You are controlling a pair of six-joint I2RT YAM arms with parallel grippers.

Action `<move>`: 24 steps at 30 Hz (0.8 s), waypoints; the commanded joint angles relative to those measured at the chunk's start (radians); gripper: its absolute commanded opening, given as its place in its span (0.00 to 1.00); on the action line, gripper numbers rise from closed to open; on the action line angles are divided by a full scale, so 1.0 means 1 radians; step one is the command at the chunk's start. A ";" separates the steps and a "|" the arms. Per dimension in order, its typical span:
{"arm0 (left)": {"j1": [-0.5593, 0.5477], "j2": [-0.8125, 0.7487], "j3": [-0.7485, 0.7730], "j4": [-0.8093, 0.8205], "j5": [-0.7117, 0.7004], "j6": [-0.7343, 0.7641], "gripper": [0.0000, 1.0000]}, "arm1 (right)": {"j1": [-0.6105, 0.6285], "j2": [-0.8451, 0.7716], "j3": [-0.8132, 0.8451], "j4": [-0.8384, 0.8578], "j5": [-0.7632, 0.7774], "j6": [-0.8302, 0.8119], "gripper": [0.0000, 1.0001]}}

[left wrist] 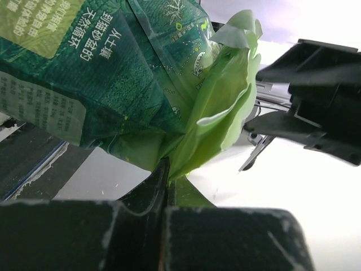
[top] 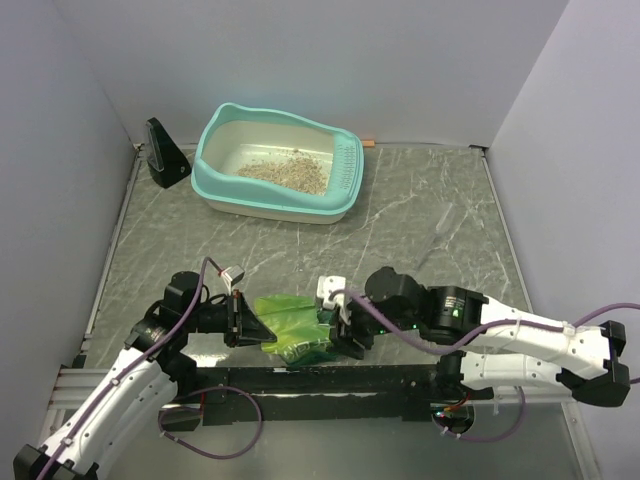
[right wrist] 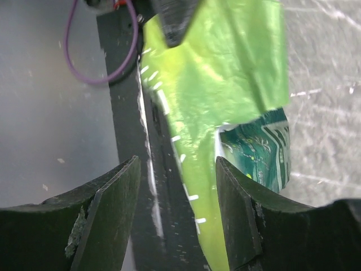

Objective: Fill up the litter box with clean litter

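Pinching the pale green inner film of a green printed pouch (top: 292, 328), the left gripper (top: 243, 322) has its jaws pressed tight together on that thin edge. The left wrist view shows this close up, with the pouch's dark printed panel rising above and to the left of the pinch. The pouch sits low at the near edge of the grey marbled surface (top: 430, 230), between the two grippers and just above the black rail by the arm bases. The right gripper (top: 342, 328) is at the pouch's other side with its jaws standing apart. In the right wrist view the bright green film runs down between them, close against one of them, though I cannot tell whether either one touches it. The litter box (top: 347, 172) stands at the far side of the surface near the back wall, left of the middle and well apart from the pouch, its slotted end turned to the right. The clean litter (top: 285, 172) lies in a thin tan patch on its cream floor, much of which shows bare around it. A black wedge-shaped stand (top: 165, 155) sits just beside the box's left end.
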 commanded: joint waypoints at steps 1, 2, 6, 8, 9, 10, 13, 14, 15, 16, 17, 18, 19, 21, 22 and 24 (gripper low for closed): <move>0.028 0.007 -0.010 -0.109 -0.039 0.065 0.01 | 0.085 0.017 0.022 -0.021 0.122 -0.135 0.63; 0.031 0.011 -0.008 -0.112 -0.040 0.069 0.01 | 0.102 0.028 0.021 -0.029 0.136 -0.144 0.63; 0.043 0.014 -0.010 -0.114 -0.030 0.085 0.01 | 0.128 0.048 0.000 -0.026 0.202 -0.182 0.63; 0.046 0.010 -0.016 -0.112 -0.019 0.083 0.01 | 0.132 0.054 -0.013 -0.018 0.220 -0.193 0.64; 0.048 0.008 -0.016 -0.108 -0.014 0.082 0.01 | 0.140 0.056 -0.016 -0.008 0.230 -0.202 0.64; 0.051 0.007 -0.017 -0.108 -0.011 0.082 0.01 | 0.143 0.059 -0.019 -0.004 0.234 -0.206 0.64; 0.054 0.008 -0.016 -0.111 -0.005 0.088 0.01 | 0.143 0.073 -0.024 0.003 0.253 -0.225 0.64; 0.055 0.007 -0.016 -0.111 -0.002 0.089 0.01 | 0.143 0.083 -0.019 0.000 0.244 -0.229 0.64; 0.057 0.007 -0.016 -0.112 -0.001 0.091 0.01 | 0.145 0.091 -0.014 -0.001 0.240 -0.233 0.64; 0.058 0.005 -0.014 -0.114 0.002 0.092 0.01 | 0.145 0.096 -0.013 -0.009 0.237 -0.235 0.64; 0.060 0.005 -0.016 -0.114 0.004 0.094 0.01 | 0.143 0.102 -0.014 -0.006 0.234 -0.235 0.64; 0.062 0.004 -0.016 -0.114 0.009 0.095 0.01 | 0.145 0.103 -0.020 -0.006 0.231 -0.239 0.64; 0.062 0.002 -0.016 -0.114 0.009 0.094 0.01 | 0.145 0.105 -0.027 -0.008 0.230 -0.239 0.63; 0.063 -0.003 -0.016 -0.117 0.012 0.097 0.01 | 0.145 0.119 -0.037 -0.015 0.221 -0.229 0.63; 0.065 -0.003 -0.014 -0.120 0.010 0.098 0.01 | 0.142 0.125 -0.040 -0.024 0.217 -0.223 0.62; 0.065 -0.001 -0.013 -0.119 0.010 0.100 0.01 | 0.143 0.142 -0.053 -0.030 0.216 -0.207 0.58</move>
